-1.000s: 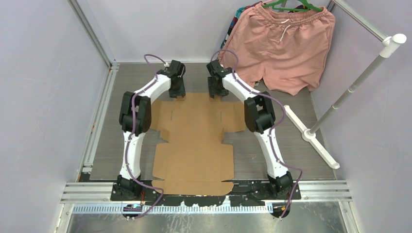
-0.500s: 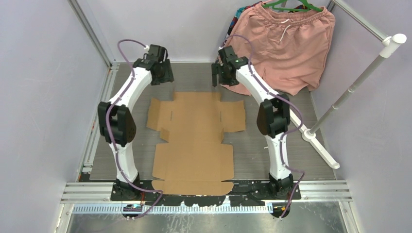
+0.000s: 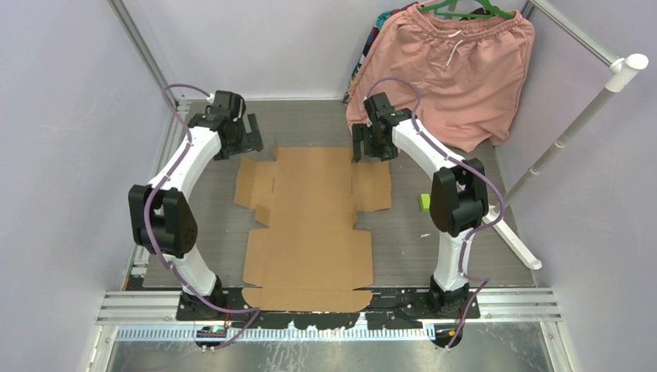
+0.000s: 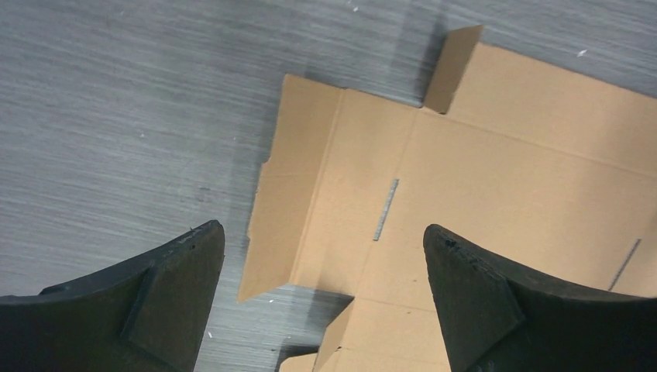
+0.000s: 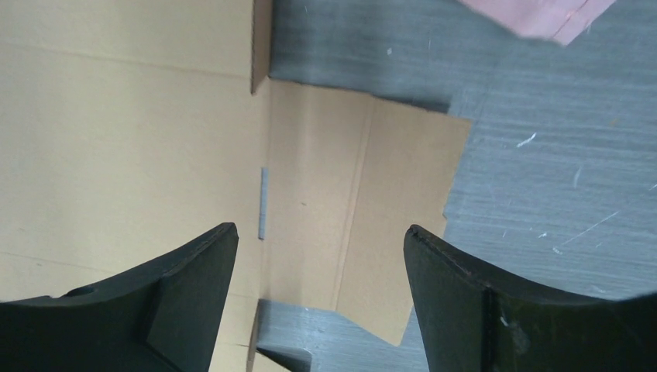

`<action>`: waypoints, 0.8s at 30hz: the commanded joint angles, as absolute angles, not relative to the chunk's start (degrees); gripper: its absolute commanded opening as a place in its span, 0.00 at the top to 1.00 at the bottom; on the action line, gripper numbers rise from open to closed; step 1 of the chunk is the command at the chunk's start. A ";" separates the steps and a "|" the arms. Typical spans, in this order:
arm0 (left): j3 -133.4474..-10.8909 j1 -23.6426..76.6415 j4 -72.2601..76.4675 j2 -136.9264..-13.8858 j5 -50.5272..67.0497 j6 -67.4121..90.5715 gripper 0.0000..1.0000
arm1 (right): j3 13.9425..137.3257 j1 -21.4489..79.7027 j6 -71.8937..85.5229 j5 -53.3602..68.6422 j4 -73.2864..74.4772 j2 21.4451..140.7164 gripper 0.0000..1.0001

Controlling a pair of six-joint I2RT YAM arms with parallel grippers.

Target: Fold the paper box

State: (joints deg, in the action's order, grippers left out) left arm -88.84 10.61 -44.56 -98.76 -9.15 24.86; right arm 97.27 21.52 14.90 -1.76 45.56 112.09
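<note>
Paper box (image 3: pixel 310 225), seemingly untouched, beneath two wide-open end effectors (image 3: pixel 252 136) (image 3: pixel 362 147)

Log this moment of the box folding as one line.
paper box: flat, unfolded | left gripper: open, empty, over left side flap | right gripper: open, empty, over right side flap

Robot lab test cell, not a home or shop. The left arm (image 3: pixel 186 155) and right arm (image 3: pixel 422 147), white and black, are sitting bolted to metal rails (image 3: pixel 527 298) at the near edge of a grey table (image 3: pixel 403 248). Plain pale walls (image 3: pixel 70 155) are closing in the table, with metal frame bars (image 3: pixel 143 46) running up beside them. A white pipe rack (image 3: pixel 581 116) is standing at the right. Pink shorts (image 3: pixel 457 77) are hanging at the back. A flat cardboard sheet (image 3: pixel 310 225) is lying between the arms.
</note>
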 commanded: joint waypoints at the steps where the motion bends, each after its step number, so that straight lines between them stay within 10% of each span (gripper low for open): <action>1: -87.63 8.34 -43.02 -97.99 -7.11 25.75 0.01 | 94.76 21.18 14.64 -1.80 43.07 107.31 0.16; 24: -66.07 7.48 -39.72 -76.18 2.68 30.49 0.12 | 74.90 31.66 20.82 4.91 46.44 90.27 0.21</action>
